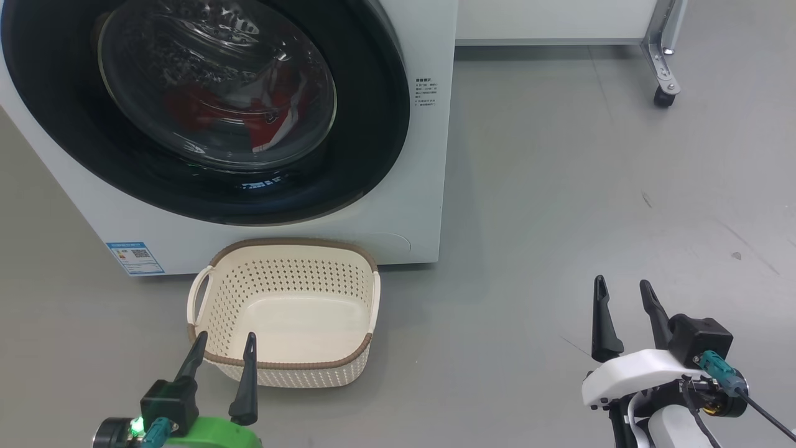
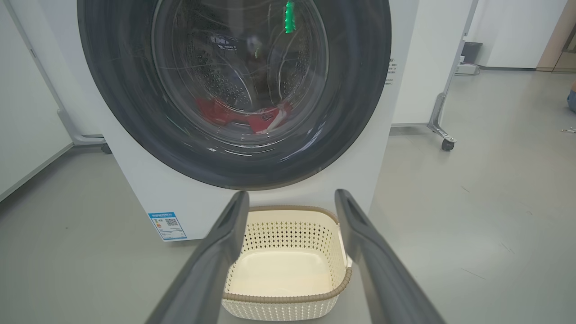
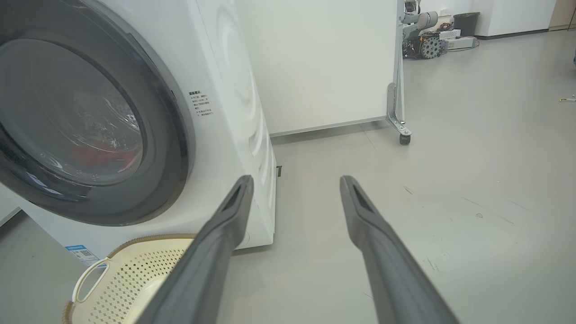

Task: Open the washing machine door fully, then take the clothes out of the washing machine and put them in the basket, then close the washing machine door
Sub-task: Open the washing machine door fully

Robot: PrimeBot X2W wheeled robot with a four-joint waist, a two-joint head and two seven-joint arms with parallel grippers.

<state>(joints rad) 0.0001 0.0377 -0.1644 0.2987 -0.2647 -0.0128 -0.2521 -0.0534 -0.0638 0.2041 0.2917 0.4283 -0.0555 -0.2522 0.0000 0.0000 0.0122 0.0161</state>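
Head view shows the big white front-loading washing machine (image 1: 429, 186) with its large round door of glossy black rim and bulging clear glass (image 1: 214, 93) shut flat against the front, so the step in hand looks to be the very first one: getting that door open. It sits ahead of and above the left end effector (image 1: 226, 337), whose two dark fingers are spread and hold nothing. The right end effector (image 1: 622, 281) is likewise released and empty, hanging over bare grey floor (image 1: 559, 186) well off to the right of the machine. The bright red clothes with white panels (image 1: 211, 109) lie low in the drum behind the glass. The small cream perforated basket with a brown rim (image 1: 292, 242) stands empty just beyond the left fingertips, between them and the machine's foot. To do this well, I would find the door's catch side first. I cannot make out a handle or hinge from here. The pull should then follow the door's arc rather than tug straight back, and go on until the mouth is wholly clear. The door faces squarely out towards the end effectors and, being round, has no long axis. The basket's longer side runs across the machine's front, with a loop handle at each end and its mouth upward.
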